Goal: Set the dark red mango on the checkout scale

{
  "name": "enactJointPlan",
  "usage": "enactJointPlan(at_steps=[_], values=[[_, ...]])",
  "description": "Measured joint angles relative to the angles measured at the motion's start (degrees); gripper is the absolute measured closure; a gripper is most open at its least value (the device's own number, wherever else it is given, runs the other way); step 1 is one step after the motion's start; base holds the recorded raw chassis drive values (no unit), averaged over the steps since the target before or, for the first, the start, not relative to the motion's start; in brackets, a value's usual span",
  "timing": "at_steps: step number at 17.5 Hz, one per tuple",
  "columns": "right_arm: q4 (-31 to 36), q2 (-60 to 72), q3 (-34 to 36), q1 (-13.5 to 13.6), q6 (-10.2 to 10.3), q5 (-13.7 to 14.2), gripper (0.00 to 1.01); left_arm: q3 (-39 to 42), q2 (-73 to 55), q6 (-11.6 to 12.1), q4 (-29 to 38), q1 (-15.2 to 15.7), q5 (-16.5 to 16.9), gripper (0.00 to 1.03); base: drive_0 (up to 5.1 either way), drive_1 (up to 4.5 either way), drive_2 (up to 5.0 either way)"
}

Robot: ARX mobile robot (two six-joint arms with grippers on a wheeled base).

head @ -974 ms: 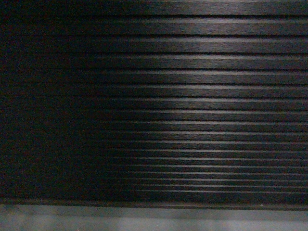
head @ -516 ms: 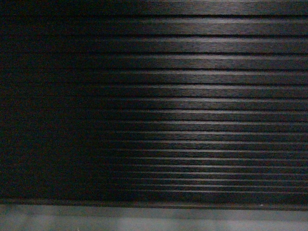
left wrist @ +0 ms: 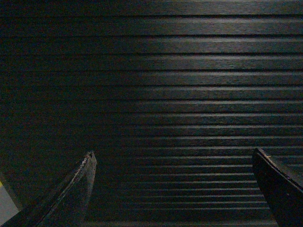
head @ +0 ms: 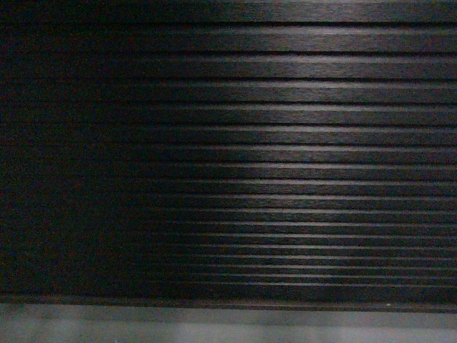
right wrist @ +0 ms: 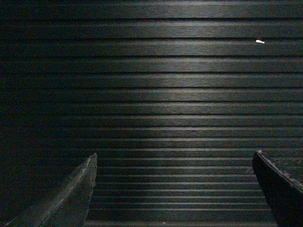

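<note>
The ribbed black front panel of the checkout (head: 285,143) fills the head view, close up. That same panel (left wrist: 180,94) faces the left wrist camera, and my left gripper (left wrist: 173,153) is open in front of it with nothing between its fingers. My right gripper (right wrist: 174,155) is open too, empty, pointing at the panel (right wrist: 170,85). The dark red mango and the scale are out of view. Neither gripper shows in the head view.
A strip of grey floor (head: 228,325) runs below the panel's bottom edge. A small white speck (right wrist: 259,41) sits on the panel at the upper right of the right wrist view. A bit of grey floor (left wrist: 5,208) shows at the lower left of the left wrist view.
</note>
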State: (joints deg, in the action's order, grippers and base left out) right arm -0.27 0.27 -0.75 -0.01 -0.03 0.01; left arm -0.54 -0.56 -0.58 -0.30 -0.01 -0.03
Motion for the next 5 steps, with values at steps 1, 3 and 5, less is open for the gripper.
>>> enactJointPlan(at_steps=[1, 3, 5], values=[[-0.02, 0.00, 0.00, 0.00, 0.00, 0.00, 0.03, 0.00, 0.00, 0.00, 0.00, 0.00, 0.02, 0.05, 0.0, 0.00, 0.0], [-0.02, 0.00, 0.00, 0.00, 0.00, 0.00, 0.03, 0.00, 0.00, 0.00, 0.00, 0.00, 0.02, 0.05, 0.0, 0.00, 0.0], [-0.02, 0.00, 0.00, 0.00, 0.00, 0.00, 0.03, 0.00, 0.00, 0.00, 0.00, 0.00, 0.02, 0.05, 0.0, 0.00, 0.0]])
